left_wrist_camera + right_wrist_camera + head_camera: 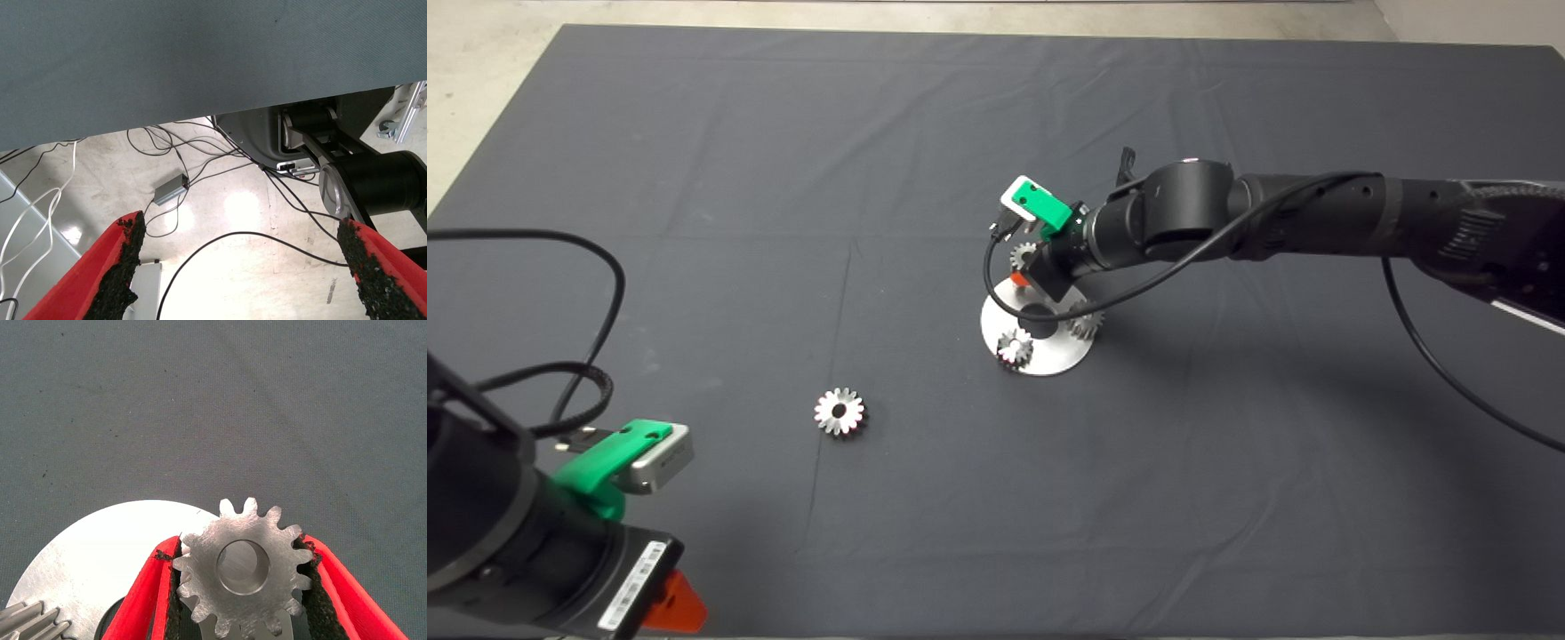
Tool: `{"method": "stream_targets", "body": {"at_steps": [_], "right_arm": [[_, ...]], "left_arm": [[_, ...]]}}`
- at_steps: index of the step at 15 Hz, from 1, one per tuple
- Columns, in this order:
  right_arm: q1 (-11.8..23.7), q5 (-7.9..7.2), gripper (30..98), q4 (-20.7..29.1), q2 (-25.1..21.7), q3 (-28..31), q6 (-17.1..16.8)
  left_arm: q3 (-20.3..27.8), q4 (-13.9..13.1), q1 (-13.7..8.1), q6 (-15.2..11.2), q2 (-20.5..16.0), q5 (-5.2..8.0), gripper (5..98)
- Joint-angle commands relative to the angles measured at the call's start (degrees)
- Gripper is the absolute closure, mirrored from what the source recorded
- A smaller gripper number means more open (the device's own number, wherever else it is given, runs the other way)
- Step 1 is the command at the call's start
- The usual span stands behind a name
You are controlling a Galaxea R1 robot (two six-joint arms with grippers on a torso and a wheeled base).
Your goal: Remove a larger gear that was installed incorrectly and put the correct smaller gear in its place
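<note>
The larger gear [840, 412], bright silver with long pointed teeth, lies flat on the mat, left of the round silver plate [1049, 360]. My right gripper [1021, 277] is over the plate's far edge, shut on the smaller gear [1023, 257]. In the right wrist view this grey short-toothed gear [243, 567] sits flat between the two pads [172, 587], partly over the plate [113, 553]. I cannot tell whether it touches the plate. My left gripper [676, 606] is parked at the lower left, open and empty [240, 227].
Two other small gears [1015, 347] [1086, 322] stand on the plate; one shows at the edge of the right wrist view [27, 623]. The right arm reaches in over the mat's right half. The left wrist view shows floor, cables and the robot's base.
</note>
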Motion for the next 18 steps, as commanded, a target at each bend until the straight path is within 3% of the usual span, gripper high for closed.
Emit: {"method": "stream_targets", "body": {"at_steps": [1, 18], "right_arm": [[1.15, 0.49, 90.0, -1.86, 0.25, 0.34, 0.19], [1.24, 0.49, 90.2, -1.77, 0.56, 0.95, 0.8]], "left_arm": [[0.77, -0.64, -0.3, 0.08, 0.01, 0.44, 30.4], [1.16, -0.59, -0.3, 0.08, -0.17, 0.35, 30.4]]}}
